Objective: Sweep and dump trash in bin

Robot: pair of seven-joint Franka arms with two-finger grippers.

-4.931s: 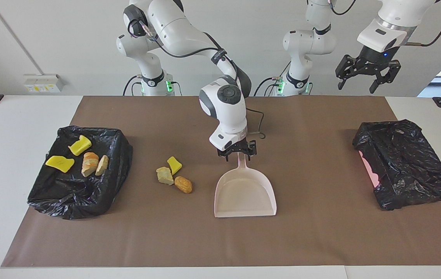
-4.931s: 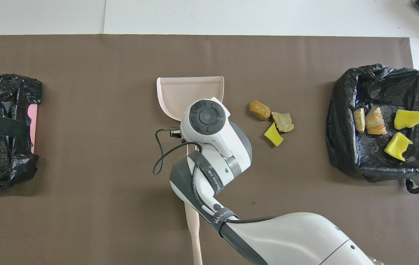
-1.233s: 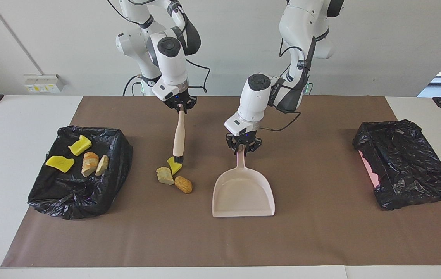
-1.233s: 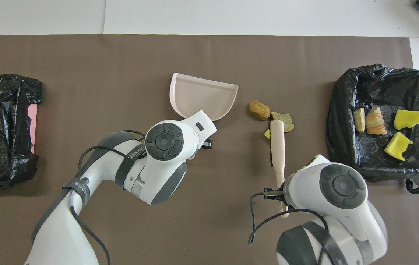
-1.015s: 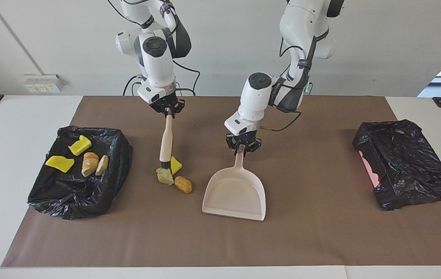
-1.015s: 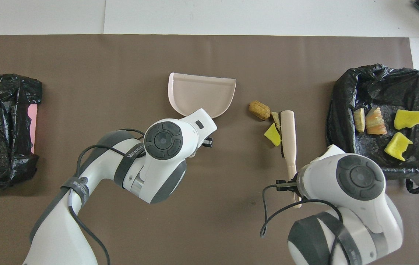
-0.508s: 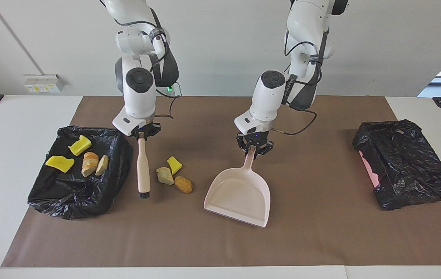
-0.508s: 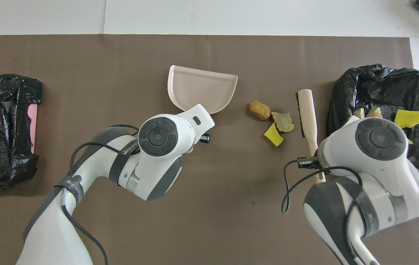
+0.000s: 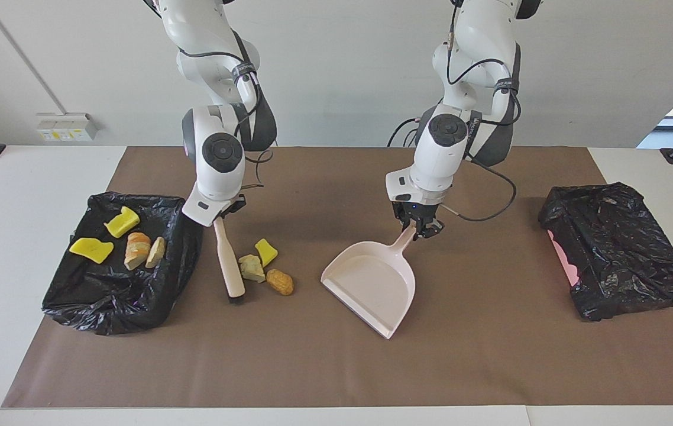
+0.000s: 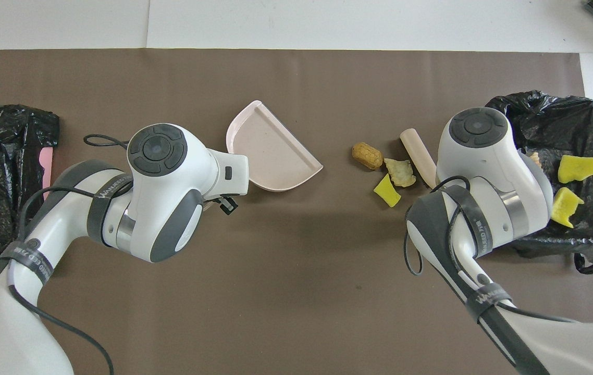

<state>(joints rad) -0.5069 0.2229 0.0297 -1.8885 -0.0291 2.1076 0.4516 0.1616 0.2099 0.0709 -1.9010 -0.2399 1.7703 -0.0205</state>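
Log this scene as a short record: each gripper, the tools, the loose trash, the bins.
left gripper: shut on dustpan handle
right gripper: shut on brush handle
dustpan: mouth turned toward the scraps
brush: bristles at the mat, between the scraps and the open bin
loose trash: three scraps on the mat, beside the brush
open bin: four scraps inside, right arm's end
covered bin: left arm's end

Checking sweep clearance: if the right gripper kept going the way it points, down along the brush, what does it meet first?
Right gripper, shut on the brush, points down at the brown mat. Likely the bristles meet the mat first, right beside the beige scrap.
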